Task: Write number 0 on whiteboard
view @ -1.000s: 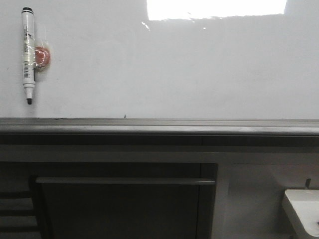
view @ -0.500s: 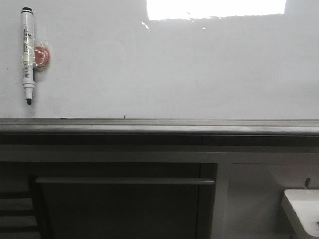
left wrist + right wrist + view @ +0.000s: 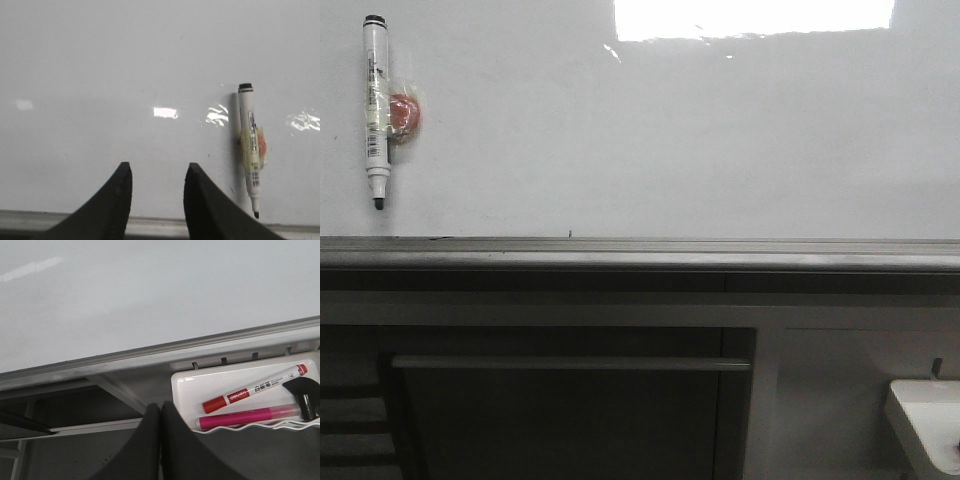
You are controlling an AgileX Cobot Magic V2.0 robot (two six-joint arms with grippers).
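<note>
The whiteboard point(image 3: 670, 140) fills the upper half of the front view, with a bright glare at its top and a grey rail point(image 3: 640, 252) along its lower edge. No number 0 shows on it. A white marker with a black tip point(image 3: 375, 108) hangs tip-down at the board's upper left, held by a red magnet point(image 3: 404, 113). In the left wrist view my left gripper point(image 3: 157, 170) is open and empty, facing the board point(image 3: 125, 75), with the marker point(image 3: 250, 147) off to one side. My right gripper point(image 3: 160, 410) is shut and empty, below the rail point(image 3: 150, 355).
A white tray point(image 3: 185, 390) under the rail holds a red-capped marker point(image 3: 255, 389), a pink marker point(image 3: 247, 417) and a dark object. The tray's corner shows at the front view's lower right point(image 3: 920, 420). Grey cabinet panels point(image 3: 570, 400) stand below the board.
</note>
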